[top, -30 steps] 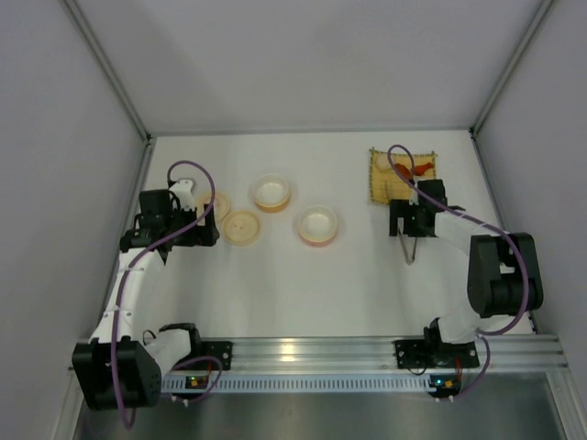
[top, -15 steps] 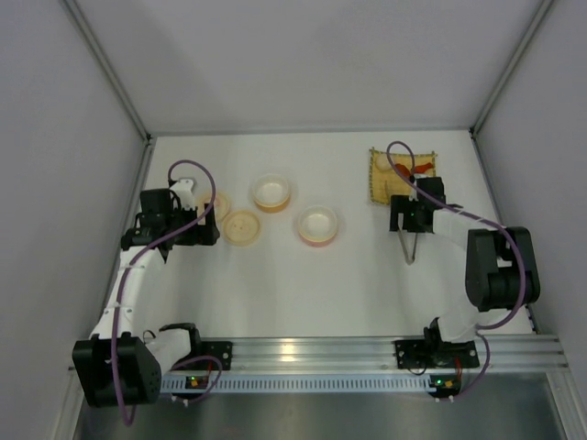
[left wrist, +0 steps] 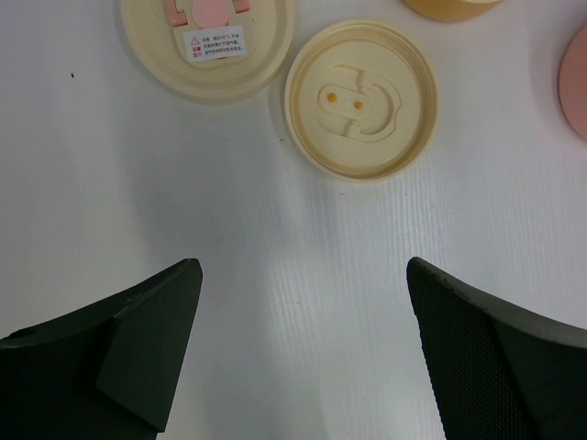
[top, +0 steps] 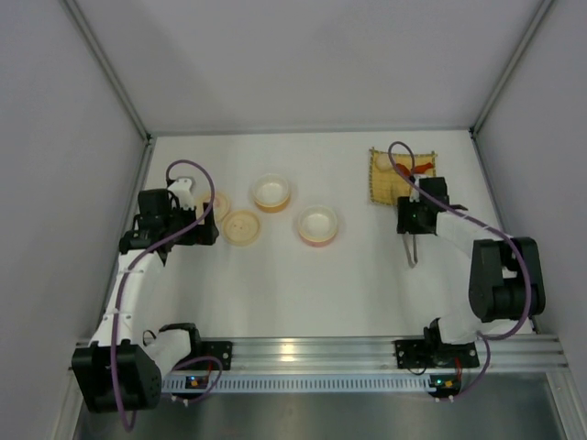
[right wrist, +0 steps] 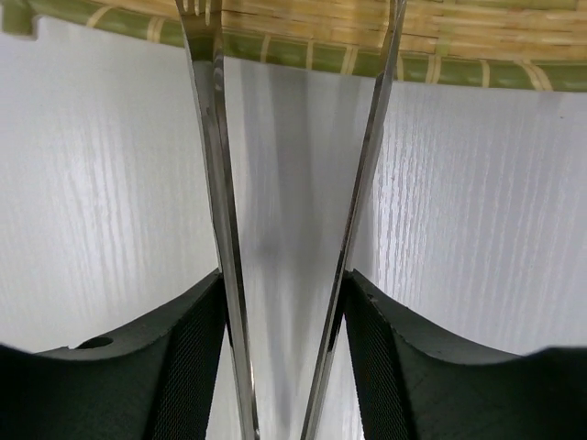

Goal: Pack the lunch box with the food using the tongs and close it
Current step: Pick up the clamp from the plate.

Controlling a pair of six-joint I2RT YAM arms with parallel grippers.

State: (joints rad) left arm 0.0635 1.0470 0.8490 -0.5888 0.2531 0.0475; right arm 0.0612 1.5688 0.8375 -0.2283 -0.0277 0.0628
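The left end effector (top: 206, 229) (left wrist: 301, 270) hangs over the left part of the white table (top: 303, 284) with its 2 fingers spread wide and nothing between them. Just beyond it lie 2 round cream lids. The labelled lid (top: 213, 203) (left wrist: 207, 41) is the farther and more to the left. The plain lid (top: 241, 227) (left wrist: 360, 99) lies beside it, with 2 small orange dots in its moulded centre.

Right of the lids stand 2 open round bowls, apart from each other. The orange-walled bowl (top: 272, 192) is farther back, and the pink-walled bowl (top: 317, 225) is nearer and further right.

At the far right lies the bamboo mat (top: 378, 188) (right wrist: 459, 37), carrying the food: a pale cream lump (top: 383, 162) and a red-orange piece (top: 422, 169).

The tongs (top: 414, 255) (right wrist: 215, 183) lie on the table just near of the mat, joined end toward the near side and tips reaching the mat's near edge. The right end effector (top: 415, 229) (right wrist: 280, 302) is down over them, partly closed. Its fingers (right wrist: 183, 357) press the outer faces of both metal arms, which remain spread apart.
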